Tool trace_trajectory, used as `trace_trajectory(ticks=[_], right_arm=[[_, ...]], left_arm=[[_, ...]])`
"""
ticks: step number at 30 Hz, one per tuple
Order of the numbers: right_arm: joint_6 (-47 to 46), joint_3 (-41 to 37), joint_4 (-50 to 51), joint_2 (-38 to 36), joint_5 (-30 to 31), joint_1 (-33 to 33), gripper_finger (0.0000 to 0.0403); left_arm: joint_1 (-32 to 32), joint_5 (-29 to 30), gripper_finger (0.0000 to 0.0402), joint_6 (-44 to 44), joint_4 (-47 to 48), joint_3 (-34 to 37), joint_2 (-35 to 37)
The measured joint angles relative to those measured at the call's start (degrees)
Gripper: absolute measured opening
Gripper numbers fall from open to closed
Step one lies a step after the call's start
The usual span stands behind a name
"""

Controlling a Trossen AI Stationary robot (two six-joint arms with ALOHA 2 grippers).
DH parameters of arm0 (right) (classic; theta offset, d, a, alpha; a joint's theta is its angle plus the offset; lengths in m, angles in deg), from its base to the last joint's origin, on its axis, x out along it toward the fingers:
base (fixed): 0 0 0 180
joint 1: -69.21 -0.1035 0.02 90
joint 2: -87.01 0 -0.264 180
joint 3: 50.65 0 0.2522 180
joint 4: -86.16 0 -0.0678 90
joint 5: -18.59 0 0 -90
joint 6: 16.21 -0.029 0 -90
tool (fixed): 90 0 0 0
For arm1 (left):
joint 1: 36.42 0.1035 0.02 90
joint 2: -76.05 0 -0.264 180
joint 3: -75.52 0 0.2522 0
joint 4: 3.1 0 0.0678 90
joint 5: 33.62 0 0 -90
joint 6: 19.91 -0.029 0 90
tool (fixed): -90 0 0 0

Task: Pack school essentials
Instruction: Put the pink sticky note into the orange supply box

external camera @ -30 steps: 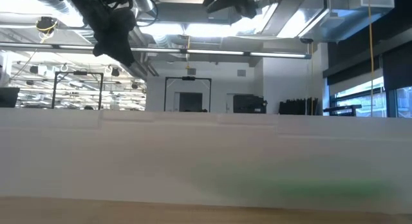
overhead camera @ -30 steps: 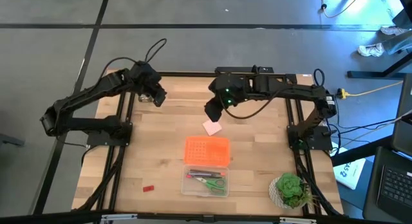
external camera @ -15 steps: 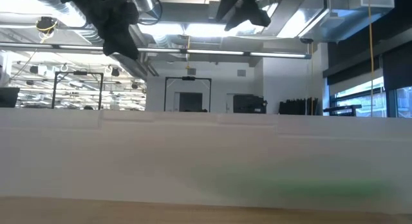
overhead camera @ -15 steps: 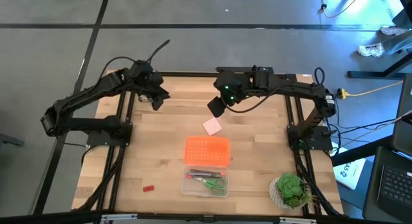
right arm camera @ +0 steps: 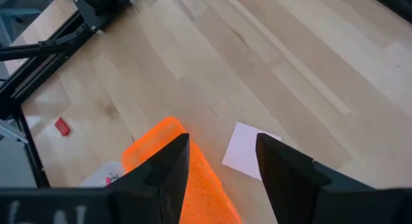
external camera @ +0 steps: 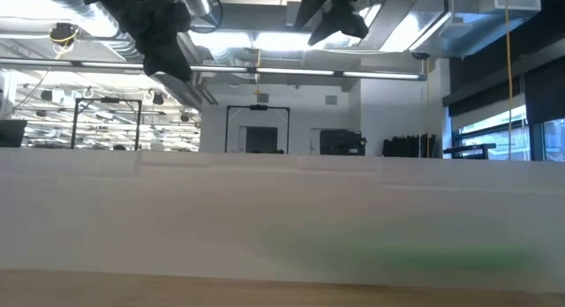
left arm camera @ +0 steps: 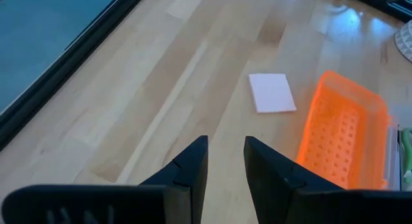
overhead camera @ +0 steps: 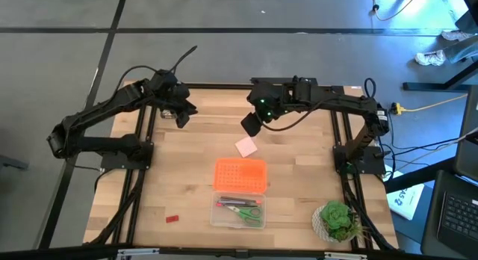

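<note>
The pink square pad lies flat on the wood, far of the orange perforated lid. The clear box holds green-handled scissors and thin red pens. A tiny red block lies near the table's near left. My right gripper hangs open above the table, just far of the pad. My left gripper hovers near the far left edge, narrowly open, well away from the pad. I cannot make out the crayon box.
A leafy potted plant stands at the near right corner. The orange lid leans over the clear box's far side. Bare wood stretches between the pad and the left arm. In the low view a pale wall hides the tabletop.
My right gripper has come down slightly, with a small shift sideways. My left gripper has turned a little in place. Both have kept still over the last half second. Nothing on the table has moved.
</note>
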Motion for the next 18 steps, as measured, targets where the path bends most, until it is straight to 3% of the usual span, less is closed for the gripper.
trace_trajectory(ticks=[4, 10, 15, 18], right_arm=[[3.63, 0.0, 0.1, 0.0, 0.06, 0.04, 0.018], [-1.37, 0.0, 0.13, 0.0, 0.03, 0.65, 0.018], [0.04, 0.0, 0.13, 0.24, 0.15, 0.63, 0.018], [-0.27, 0.02, -0.11, 0.24, -0.05, 0.57, 0.018]], left_arm=[[0.0, -0.48, 0.0094, -2.08, 0.0, 0.0, 0.0], [0.13, -8.82, 0.0094, -14.56, -2.94, 0.0, -1.13], [1.43, -16.09, 0.0094, -23.4, -3.94, -0.02, -3.55], [1.62, -16.53, 0.0094, -25.5, -3.8, -0.02, -4.86]])
